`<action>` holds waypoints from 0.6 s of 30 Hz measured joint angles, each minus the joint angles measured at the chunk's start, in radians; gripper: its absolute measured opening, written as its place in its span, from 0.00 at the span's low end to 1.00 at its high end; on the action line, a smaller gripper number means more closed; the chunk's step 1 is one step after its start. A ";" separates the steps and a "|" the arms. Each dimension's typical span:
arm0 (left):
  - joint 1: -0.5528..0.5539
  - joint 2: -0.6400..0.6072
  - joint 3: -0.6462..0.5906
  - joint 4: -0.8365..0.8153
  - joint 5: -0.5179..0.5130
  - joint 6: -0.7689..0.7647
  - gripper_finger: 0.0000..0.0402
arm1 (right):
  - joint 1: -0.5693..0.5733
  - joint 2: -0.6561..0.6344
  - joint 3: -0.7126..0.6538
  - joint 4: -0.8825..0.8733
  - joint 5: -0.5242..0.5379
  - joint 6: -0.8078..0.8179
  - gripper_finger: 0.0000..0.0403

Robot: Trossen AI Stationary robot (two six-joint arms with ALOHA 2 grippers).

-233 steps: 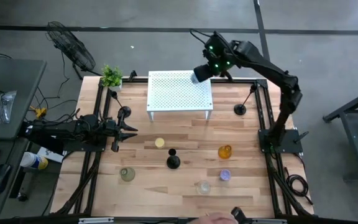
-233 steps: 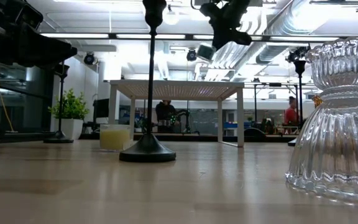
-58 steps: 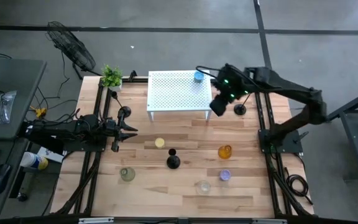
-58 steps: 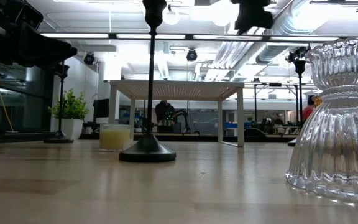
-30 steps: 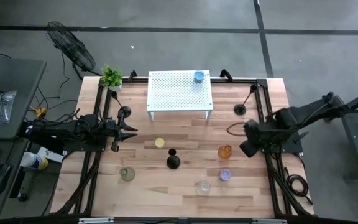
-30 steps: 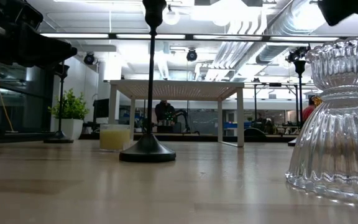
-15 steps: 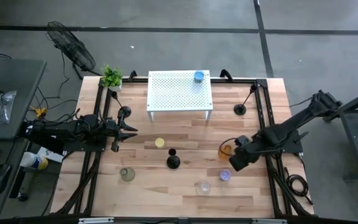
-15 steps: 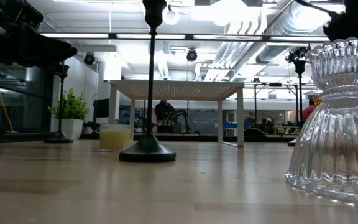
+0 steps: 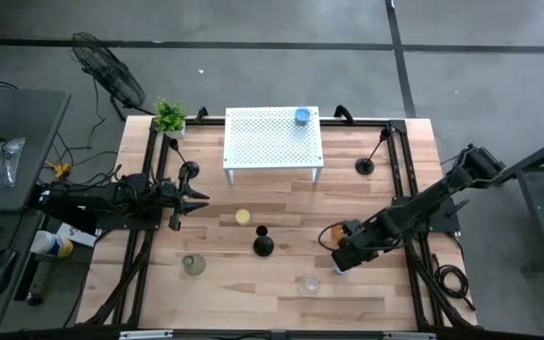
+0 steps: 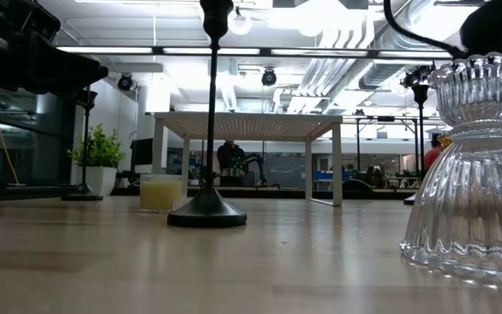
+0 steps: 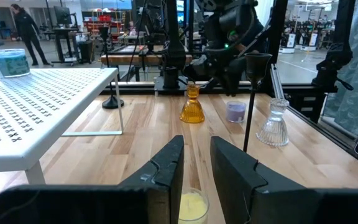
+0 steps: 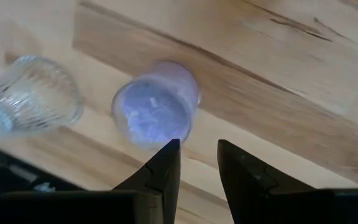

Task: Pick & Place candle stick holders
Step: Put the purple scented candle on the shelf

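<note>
Now the right hand [image 12: 197, 158] hangs low over the front-right part of the table [image 9: 281, 293], w/ the purple cup [image 12: 157, 109] just past its fingertips. Its two fingers stand a narrow way apart & hold nothing. The left hand [image 9: 192, 196] waits at the left side of the table, also narrow & empty, w/ the yellow cup [image 9: 243, 217] near it.

How the purple cup will handle, I think: it's small glass, so light, stiff, smooth & a bit slippery. It can break if dropped or pinched too hard. Best hold is prob. across the round wall near the rim, one finger each side. The gap looks too small for that, so the hand likely needs to open wider first. The clear cup [image 12: 39, 93] sits close by, so a bump is a risk.

Count:
- Glass cups: 6. Purple, clear, yellow, amber [image 11: 192, 107], pale green [image 9: 193, 265], all on the table, + blue [image 9: 301, 116] up on the white stand [image 9: 263, 142].
- Black candlesticks: 3. One in the middle [image 9: 263, 244], one at the left [image 9: 189, 171], one at the back right [image 9: 365, 166]. They're tall & thin w/ round feet, so prob. tippy; hold the stem low.
- Plant [image 9: 169, 115]: 1, in the back-left corner.
</note>
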 joint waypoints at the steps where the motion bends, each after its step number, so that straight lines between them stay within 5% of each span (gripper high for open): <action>1: 0.000 0.000 0.000 0.000 0.000 0.000 0.19 | 0.000 0.008 0.000 0.003 0.003 0.004 0.25; 18: 0.000 0.000 0.000 0.000 0.000 0.000 0.19 | -0.004 0.042 0.000 0.036 0.030 0.097 0.25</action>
